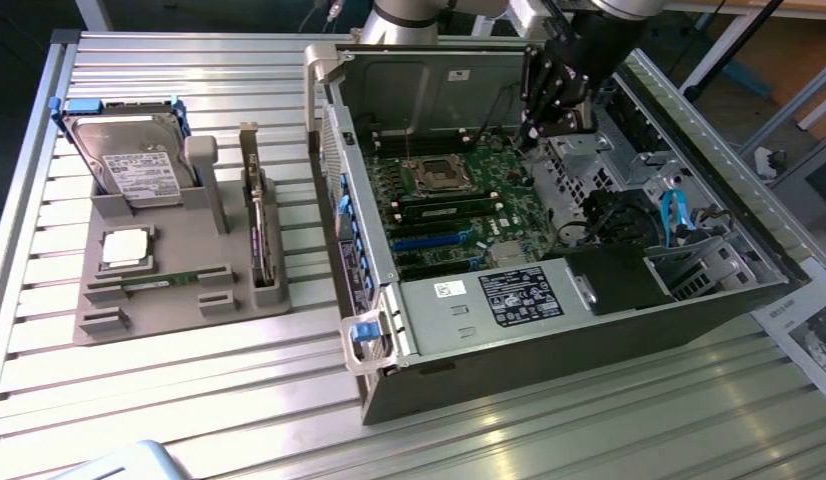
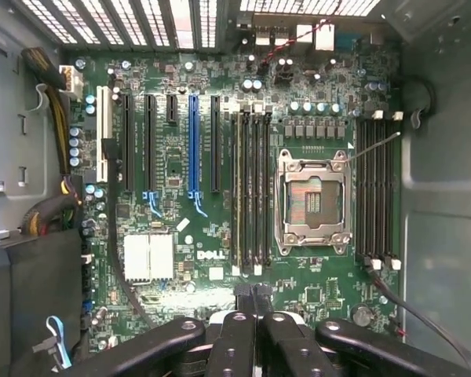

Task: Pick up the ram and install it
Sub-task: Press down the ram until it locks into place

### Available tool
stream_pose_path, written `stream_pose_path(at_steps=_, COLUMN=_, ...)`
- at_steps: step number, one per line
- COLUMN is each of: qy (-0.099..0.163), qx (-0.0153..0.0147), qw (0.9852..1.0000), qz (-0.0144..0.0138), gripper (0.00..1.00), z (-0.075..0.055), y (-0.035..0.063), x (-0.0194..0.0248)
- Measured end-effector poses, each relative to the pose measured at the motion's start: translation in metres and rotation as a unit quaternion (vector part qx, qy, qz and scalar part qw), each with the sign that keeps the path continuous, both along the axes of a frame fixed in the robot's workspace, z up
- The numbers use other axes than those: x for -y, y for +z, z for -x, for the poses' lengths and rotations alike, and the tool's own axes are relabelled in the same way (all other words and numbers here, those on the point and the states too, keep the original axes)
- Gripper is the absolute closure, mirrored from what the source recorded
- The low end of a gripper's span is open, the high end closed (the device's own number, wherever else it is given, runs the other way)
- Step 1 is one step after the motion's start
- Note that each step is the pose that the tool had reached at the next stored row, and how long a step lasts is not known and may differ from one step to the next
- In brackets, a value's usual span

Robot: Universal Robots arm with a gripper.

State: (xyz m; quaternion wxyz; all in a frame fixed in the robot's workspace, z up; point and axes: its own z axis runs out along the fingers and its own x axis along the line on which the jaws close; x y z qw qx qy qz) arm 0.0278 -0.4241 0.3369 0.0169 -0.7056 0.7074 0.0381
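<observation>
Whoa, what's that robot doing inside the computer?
The robot arm's claw is closed and hovers inside the open computer case, just above the green motherboard. It doesn't look like it is holding anything. The ram, a thin green stick, lies in the gray holder on the table beside the case, so it hasn't been picked up yet.
</observation>
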Motion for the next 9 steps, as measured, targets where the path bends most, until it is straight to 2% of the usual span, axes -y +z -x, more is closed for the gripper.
stream_pose_path(at_steps=9, qy=0.0, qx=0.0, qw=1.0, qz=0.0, gripper=0.9, z=-0.001, y=-0.0307, x=0.0)
